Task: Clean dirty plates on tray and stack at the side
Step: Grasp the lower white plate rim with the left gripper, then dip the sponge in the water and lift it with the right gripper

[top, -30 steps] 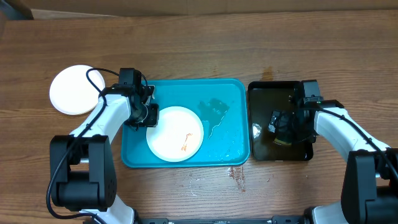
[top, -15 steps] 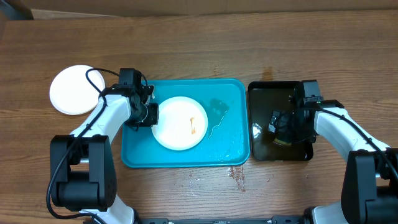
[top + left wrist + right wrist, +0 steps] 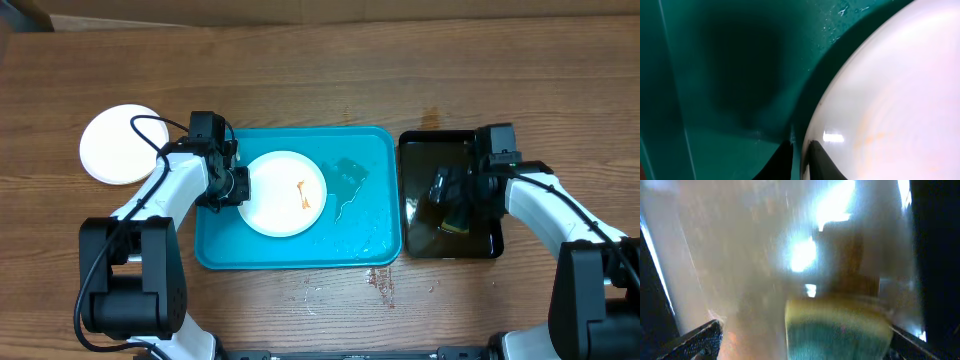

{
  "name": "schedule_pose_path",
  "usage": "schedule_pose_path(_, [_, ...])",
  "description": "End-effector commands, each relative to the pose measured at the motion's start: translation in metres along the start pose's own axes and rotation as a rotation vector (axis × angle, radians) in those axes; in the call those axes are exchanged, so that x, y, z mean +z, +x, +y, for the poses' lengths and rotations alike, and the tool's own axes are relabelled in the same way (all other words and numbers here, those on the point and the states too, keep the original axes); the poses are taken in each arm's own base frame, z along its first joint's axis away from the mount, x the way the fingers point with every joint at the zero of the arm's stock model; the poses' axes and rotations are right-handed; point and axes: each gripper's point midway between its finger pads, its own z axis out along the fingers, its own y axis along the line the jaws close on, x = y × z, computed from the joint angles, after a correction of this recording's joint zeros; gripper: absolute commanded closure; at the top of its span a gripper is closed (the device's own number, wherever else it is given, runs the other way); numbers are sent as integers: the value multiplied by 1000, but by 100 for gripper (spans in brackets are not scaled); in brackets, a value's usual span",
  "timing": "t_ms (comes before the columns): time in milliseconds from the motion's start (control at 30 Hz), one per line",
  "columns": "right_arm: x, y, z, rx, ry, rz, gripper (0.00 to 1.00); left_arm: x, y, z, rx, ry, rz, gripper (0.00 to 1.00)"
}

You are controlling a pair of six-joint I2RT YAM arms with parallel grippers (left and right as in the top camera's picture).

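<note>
Front of desk: a few dark wet spots (image 3: 380,280) lie on the brown wooden desk (image 3: 320,70). They are nearer the robot than either set of fingers, roughly between the two.
Left fingers: the left fingers (image 3: 238,186) are drawn narrow and nip the rim of a plate. In the left wrist view the white rim runs up between the two dark tips.
Plate: a white round plate (image 3: 285,195) sits just right of the left fingers, gripped at its left edge, inside the tray.
Smear: a small orange-brown smear (image 3: 303,192) marks the plate's middle, away from the pinched edge.
Tray: the turquoise tray (image 3: 370,235) lies under the left fingers and the plate. Water (image 3: 345,180) pools on the plate's far side from those fingers.
Right fingers: the right fingers (image 3: 447,203) are spread wide, low over a black tray.
Sponge: a yellow sponge (image 3: 837,325) with a green face lies between the right fingers, with a clear gap on one side. This view is blurred.
Black tray: the black tray (image 3: 420,240) lies beneath the right fingers, just beside the turquoise tray.
Second white plate: the second white plate (image 3: 118,144) rests on the desk, left of and slightly beyond the left fingers. It is outside the tray. Whether more are stacked there cannot be told.
</note>
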Motion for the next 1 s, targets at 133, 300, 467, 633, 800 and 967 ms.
schedule_pose_path(133, [0,30,-3,66,-3,127,0,6,7,5,-34,-17,26,81])
schedule_pose_path(300, [-3,56,-6,120,50,217,0,6,7,4,-34,-9,30,82])
schedule_pose_path(467, [-3,62,-8,91,96,224,52,5,8,4,-35,-10,32,84])
schedule_pose_path(633, [-3,61,-11,80,123,215,96,5,11,5,-34,-13,45,84])
schedule_pose_path(800, [-7,43,-5,68,104,169,37,5,11,5,-31,-12,43,80])
schedule_pose_path(967, [-7,14,-14,54,169,44,17,5,10,4,-31,-12,41,79])
